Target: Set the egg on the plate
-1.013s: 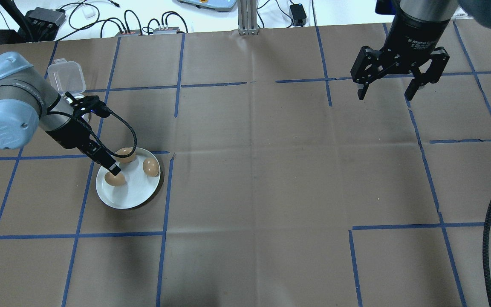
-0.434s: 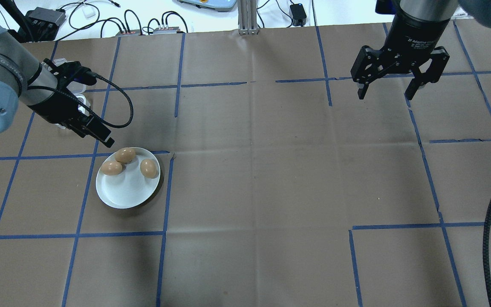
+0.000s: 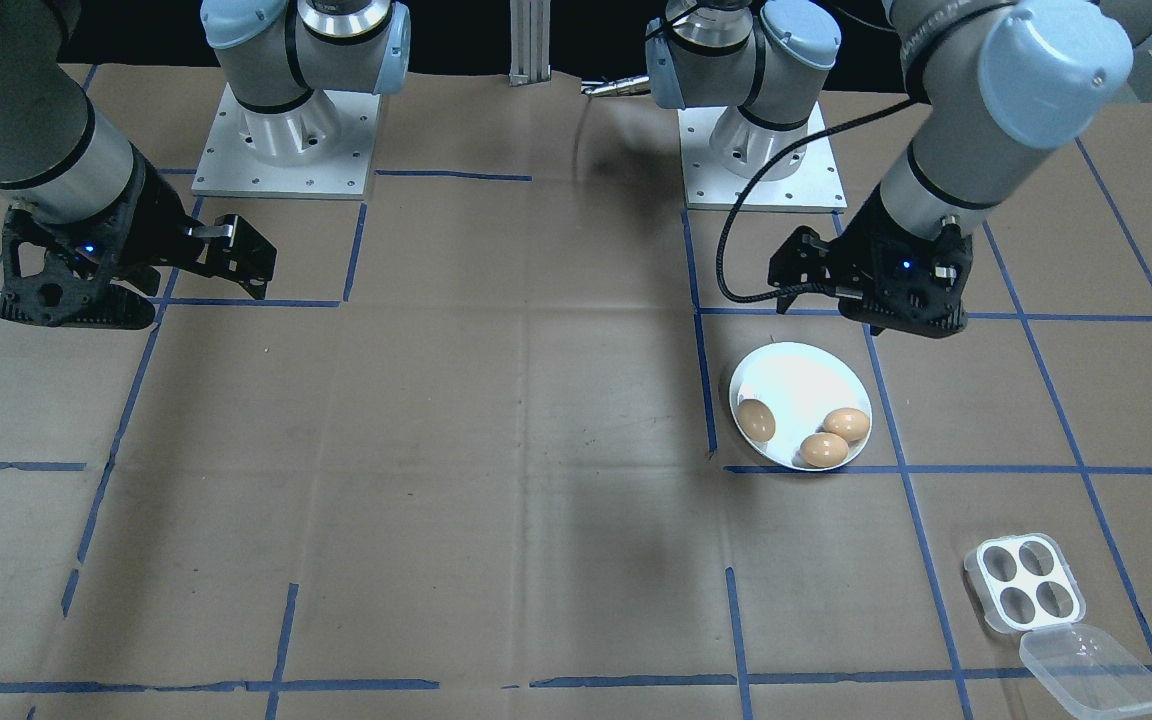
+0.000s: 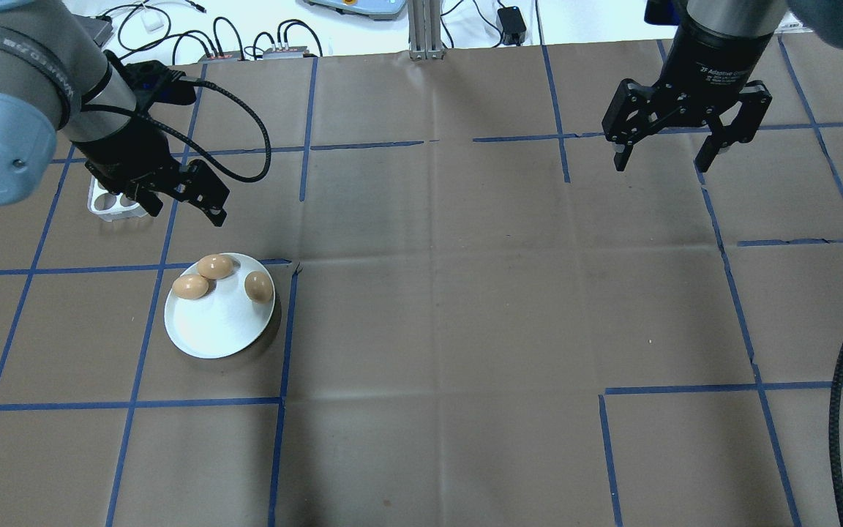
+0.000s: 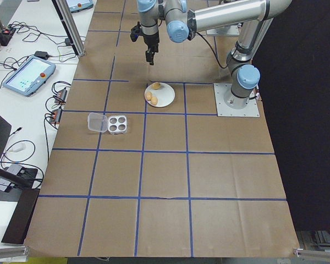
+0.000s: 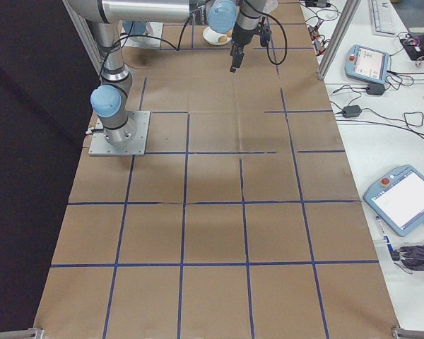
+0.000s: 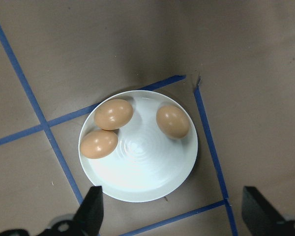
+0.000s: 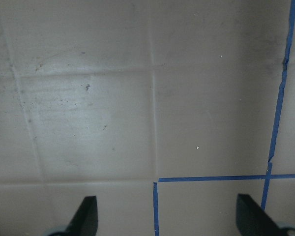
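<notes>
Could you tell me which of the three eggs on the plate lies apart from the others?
The egg nearest the plate's right rim in the overhead view; the other two touch.

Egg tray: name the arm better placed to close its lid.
Left, probably. Its open end effector hangs high above the table on the egg tray's side, next to the plate. The right end effector, also open, is far across the table.

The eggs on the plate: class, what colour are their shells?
Brown, all three eggs, clearest in the left wrist view against the white plate.
</notes>
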### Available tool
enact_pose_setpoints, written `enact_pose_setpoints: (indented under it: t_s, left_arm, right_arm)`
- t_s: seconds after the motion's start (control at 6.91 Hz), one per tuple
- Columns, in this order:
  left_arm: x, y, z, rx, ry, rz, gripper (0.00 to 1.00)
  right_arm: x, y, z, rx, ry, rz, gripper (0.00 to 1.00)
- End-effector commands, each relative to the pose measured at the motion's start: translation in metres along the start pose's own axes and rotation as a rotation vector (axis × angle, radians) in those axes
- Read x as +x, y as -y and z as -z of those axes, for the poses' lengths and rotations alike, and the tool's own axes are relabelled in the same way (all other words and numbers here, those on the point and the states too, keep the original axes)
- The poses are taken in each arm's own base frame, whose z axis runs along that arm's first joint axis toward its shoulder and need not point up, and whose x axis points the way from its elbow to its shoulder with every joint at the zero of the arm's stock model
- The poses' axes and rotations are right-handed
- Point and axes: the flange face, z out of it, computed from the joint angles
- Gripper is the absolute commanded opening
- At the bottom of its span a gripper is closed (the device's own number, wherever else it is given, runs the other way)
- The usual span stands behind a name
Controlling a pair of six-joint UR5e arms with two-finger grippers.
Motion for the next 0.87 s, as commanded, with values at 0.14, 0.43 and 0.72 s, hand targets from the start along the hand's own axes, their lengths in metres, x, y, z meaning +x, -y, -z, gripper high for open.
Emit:
enact_pose_setpoints:
  t_s: [0.14, 0.43, 0.72]
  left_arm:
    - [0.044, -0.026, 0.054, 0.001, 0.012, 0.194, 1.00]
    - [0.044, -0.029, 0.055, 0.015, 0.010, 0.230, 1.00]
    - [0.043, -0.025, 0.057, 0.058, 0.014, 0.231, 1.00]
  right_arm:
    - [0.000, 0.000, 0.000, 0.001, 0.000, 0.000, 1.00]
    - [0.000, 0.000, 0.000, -0.001, 0.000, 0.000, 1.00]
    - [0.000, 0.000, 0.000, -0.001, -0.001, 0.000, 1.00]
